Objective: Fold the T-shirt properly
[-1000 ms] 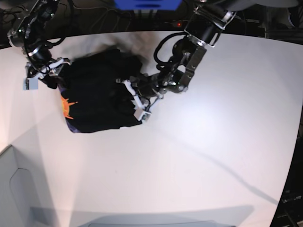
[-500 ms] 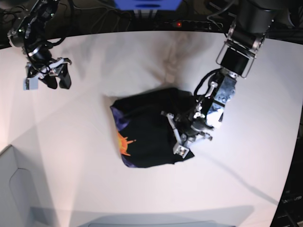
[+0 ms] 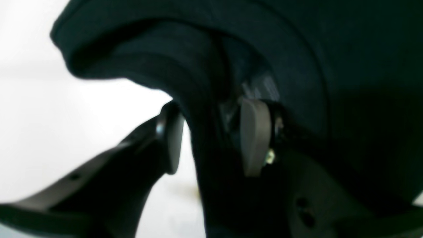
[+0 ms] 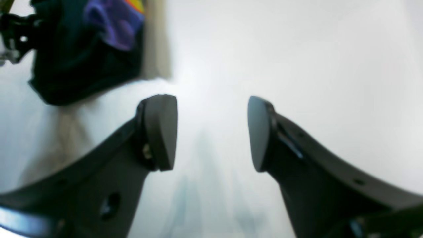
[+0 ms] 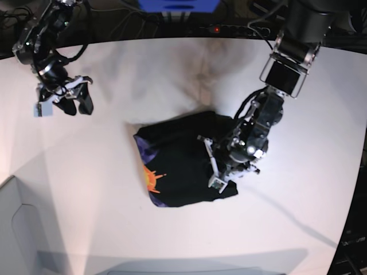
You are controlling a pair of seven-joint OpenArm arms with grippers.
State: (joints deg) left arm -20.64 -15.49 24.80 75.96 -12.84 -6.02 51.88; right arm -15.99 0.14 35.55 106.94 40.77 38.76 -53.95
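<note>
In your left wrist view, the left gripper (image 3: 211, 135) straddles a thick, soft roll of the T-shirt (image 3: 297, 59). Its two pale grey pads stand slightly apart with a dark fold hanging between them; you cannot tell whether they pinch it or merely flank it. The cloth is matte black and bunched, and fills most of the frame above the white table (image 3: 49, 115).

In your right wrist view, the right gripper (image 4: 211, 132) hovers over bare tabletop, jaws spread wide and holding nothing. Its fingers are smooth black plastic, curved, ending in flat rounded pads. The T-shirt lies well to its upper left, a dark heap showing a purple and orange patch.

In your base view, the T-shirt sits crumpled near the table's middle, its orange print on the left edge. The left arm bends down from the upper right, its gripper at the shirt's right hem. The right arm hangs well apart from the shirt at upper left.
</note>
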